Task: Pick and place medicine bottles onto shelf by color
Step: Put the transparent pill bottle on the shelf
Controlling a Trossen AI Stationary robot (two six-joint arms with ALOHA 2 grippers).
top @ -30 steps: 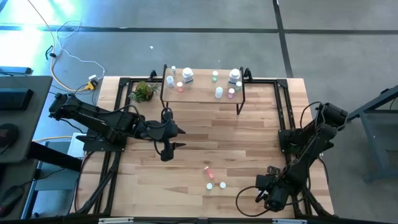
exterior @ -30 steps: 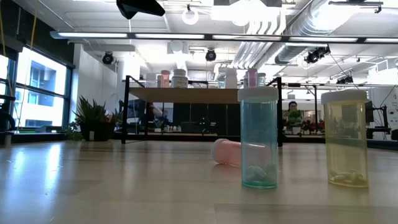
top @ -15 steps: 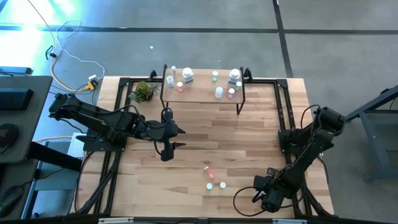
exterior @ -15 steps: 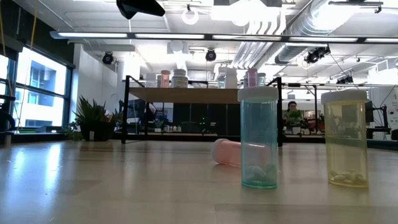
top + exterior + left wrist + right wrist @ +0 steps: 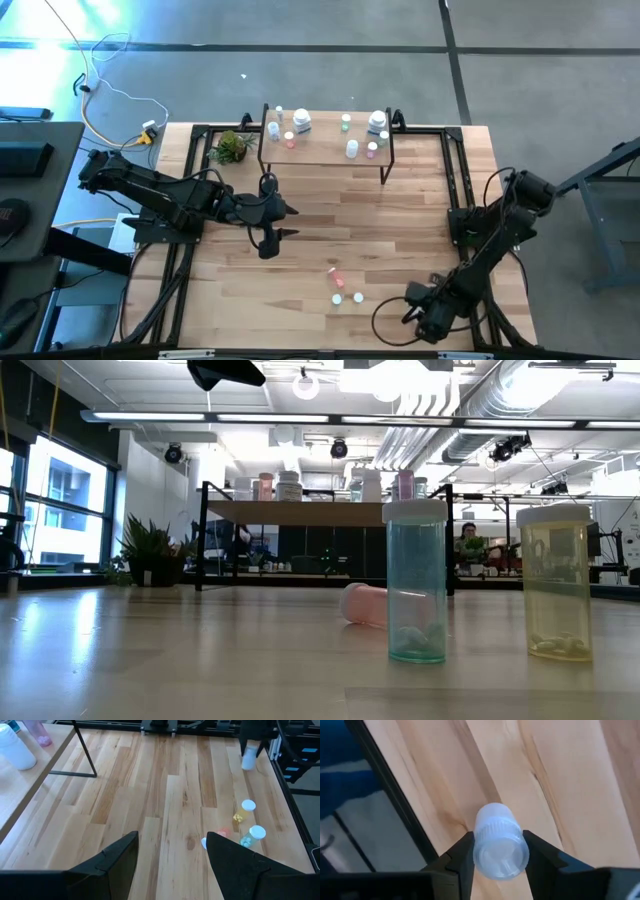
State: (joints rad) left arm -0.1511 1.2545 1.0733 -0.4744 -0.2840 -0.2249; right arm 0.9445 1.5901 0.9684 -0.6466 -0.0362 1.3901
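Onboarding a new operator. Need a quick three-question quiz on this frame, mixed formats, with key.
1. True or false: the pink bottle on the table lies on its side.
2. What sits between the right gripper fingers?
A. a white bottle
B. the potted plant
C. nothing
3. Fill in: the left gripper is ____ and hangs over bare table.

Key:
1. True
2. A
3. open
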